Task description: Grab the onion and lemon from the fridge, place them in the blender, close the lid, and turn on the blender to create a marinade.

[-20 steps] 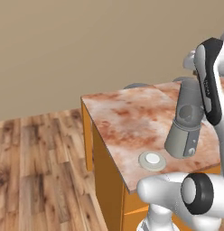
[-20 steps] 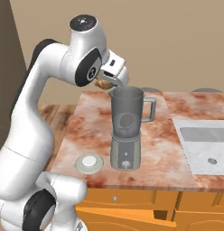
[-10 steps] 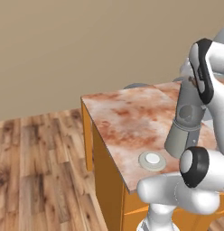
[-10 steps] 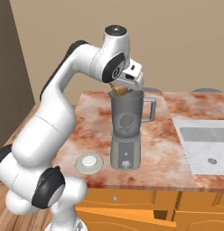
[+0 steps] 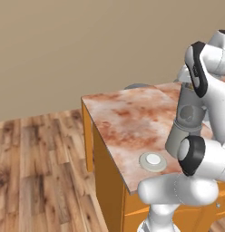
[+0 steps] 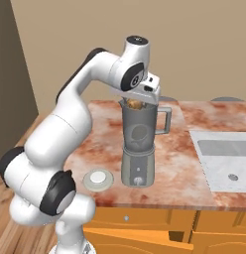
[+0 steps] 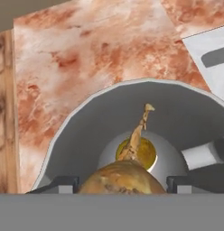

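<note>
My gripper (image 6: 137, 101) hangs right over the open mouth of the blender (image 6: 139, 141) and is shut on the onion (image 6: 134, 104). Seen from the hand, the tan-brown onion (image 7: 123, 177) sits between my gripper's (image 7: 122, 186) dark tips, its thin stem pointing down into the grey blender jar (image 7: 82, 122). At the jar's bottom lies the yellow lemon (image 7: 145, 154), partly hidden by the stem. On the counter left of the blender's base lies the round grey lid (image 6: 98, 179), which the left base view places near the counter's front edge (image 5: 153, 160). The fridge is out of view.
The blender stands on a reddish marble counter (image 6: 179, 168) over orange cabinets. A pale sink basin (image 6: 226, 156) is set into the counter to the right. A dark tall panel (image 6: 11, 84) stands at the far left. Wooden floor (image 5: 37, 172) lies left of the counter.
The arm has swung right, carrying the onion from the jar's left rim to directly above its mouth. The lid and blender have not moved.
</note>
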Tool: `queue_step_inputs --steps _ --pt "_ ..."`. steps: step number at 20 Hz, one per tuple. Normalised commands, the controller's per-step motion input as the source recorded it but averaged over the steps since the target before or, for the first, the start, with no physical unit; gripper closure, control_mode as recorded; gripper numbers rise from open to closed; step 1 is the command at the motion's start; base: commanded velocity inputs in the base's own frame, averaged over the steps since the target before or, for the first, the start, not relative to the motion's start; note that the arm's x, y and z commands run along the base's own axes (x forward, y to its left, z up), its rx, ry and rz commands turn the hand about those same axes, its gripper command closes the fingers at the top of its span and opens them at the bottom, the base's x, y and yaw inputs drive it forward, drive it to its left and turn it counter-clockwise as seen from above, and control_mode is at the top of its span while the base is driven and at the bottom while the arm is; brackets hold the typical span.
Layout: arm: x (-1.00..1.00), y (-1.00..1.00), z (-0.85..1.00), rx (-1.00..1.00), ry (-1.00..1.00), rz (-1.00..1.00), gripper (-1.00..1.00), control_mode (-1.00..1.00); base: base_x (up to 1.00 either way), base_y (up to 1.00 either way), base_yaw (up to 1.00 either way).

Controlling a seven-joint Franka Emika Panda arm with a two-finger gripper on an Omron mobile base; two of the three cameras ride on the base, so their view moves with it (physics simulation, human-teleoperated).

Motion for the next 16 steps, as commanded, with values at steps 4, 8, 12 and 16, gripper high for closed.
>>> queue_step_inputs --steps 4,8,12,16 --pt "0.09 0.0 -0.45 0.0 0.06 0.05 1.0 -1.0 0.0 0.0 0.0" --pt "-0.03 0.03 -0.53 -0.01 0.03 0.01 -1.0 -1.0 0.0 0.0 0.0" --pt "0.0 0.01 -0.15 0.0 0.0 0.0 -1.0 -1.0 0.0 0.0 0.0" --pt "0.0 0.0 -0.01 0.0 -0.02 0.0 -1.0 -1.0 0.0 0.0 0.0"
